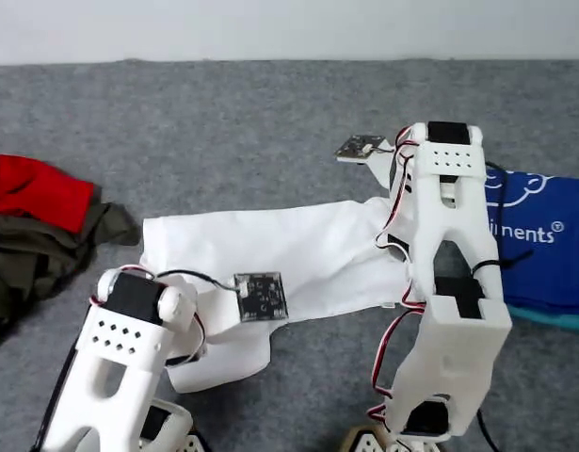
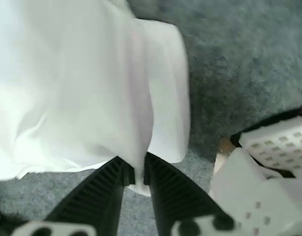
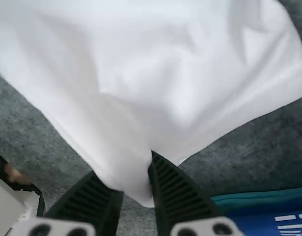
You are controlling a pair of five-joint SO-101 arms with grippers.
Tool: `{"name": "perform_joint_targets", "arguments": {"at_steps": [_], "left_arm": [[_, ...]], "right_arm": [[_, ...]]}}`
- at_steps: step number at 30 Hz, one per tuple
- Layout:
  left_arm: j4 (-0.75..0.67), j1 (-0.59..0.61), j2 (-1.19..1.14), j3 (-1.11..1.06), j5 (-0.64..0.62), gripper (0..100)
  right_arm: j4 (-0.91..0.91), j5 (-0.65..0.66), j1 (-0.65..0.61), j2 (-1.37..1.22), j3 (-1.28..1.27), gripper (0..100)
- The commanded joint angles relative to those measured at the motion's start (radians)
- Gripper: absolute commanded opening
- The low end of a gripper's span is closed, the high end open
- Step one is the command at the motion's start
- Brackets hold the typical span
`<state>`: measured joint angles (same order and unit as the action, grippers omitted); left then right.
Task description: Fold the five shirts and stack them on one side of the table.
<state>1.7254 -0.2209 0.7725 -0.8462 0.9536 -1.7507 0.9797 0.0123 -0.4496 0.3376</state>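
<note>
Lettering (image 1: 524,231) on blue shirt (image 1: 553,278), left tool (image 2: 137,171), right tool (image 3: 128,177) pinching white shirt (image 1: 298,250)

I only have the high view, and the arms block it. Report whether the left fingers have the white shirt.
Observer: Yes. In the left wrist view, the left gripper has its fingers closed on an edge of the white shirt.
Operator: Now the right side.
Observer: In the right wrist view, the right gripper pinches the same shirt, with cloth bunched between its ribbed pads.
</note>
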Motion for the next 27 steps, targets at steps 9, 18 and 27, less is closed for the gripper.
{"name": "perform_joint_targets", "arguments": {"at_steps": [9,18,27], "left_arm": [[0.028,-0.002,0.02,-0.016,0.041,4],[0.029,0.109,0.021,0.073,-0.071,16],[-0.109,0.275,0.014,0.182,-0.121,15]], "right_arm": [[-0.045,0.009,0.001,0.035,0.005,4.8],[-0.047,-0.032,0.004,0.088,0.006,22.9],[0.005,-0.038,-0.001,0.199,0.014,22.8]]}}
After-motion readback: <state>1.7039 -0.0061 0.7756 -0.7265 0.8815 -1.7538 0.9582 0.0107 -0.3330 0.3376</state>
